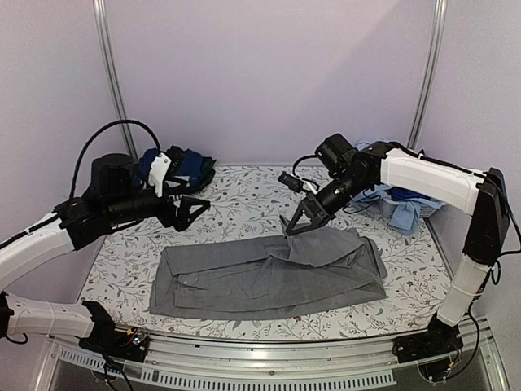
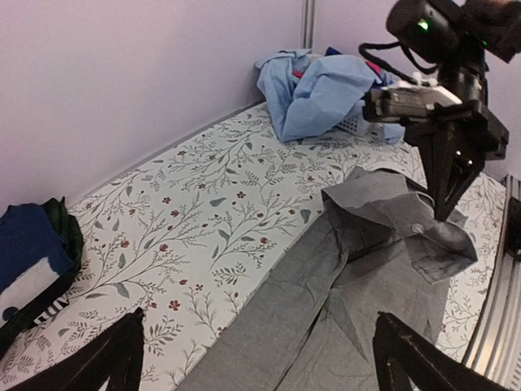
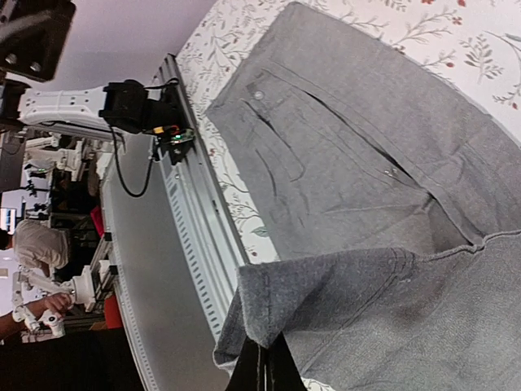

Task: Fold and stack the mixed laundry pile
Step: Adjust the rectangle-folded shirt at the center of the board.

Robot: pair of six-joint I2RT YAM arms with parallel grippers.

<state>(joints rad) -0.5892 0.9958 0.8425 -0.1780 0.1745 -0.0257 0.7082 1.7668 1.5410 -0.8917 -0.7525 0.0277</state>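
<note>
The left gripper is held with its jaws spread wide and nothing between them; it hangs above the floral-printed sheet, near the left rear of the table. Just behind it, against the back wall, a small stack of folded garments is seen, navy blue with a dark green plaid piece at its edge. The grey collared shirt is laid mostly flat across the middle of the sheet, its long axis running left to right, roughly parallel to the table's near edge; which end is the collar cannot be told for certain. Its right rear corner is raised off the sheet and folded over. That corner is pinched by the right gripper, whose jaws are closed tightly on a doubled edge of the grey cloth, as is shown plainly in the right wrist view. At the right rear corner a loose heap of light blue shirts is piled, with a darker blue piece among them; in the left wrist view a bit of a white perforated basket is seen beneath the heap, though little of it is exposed.
</note>
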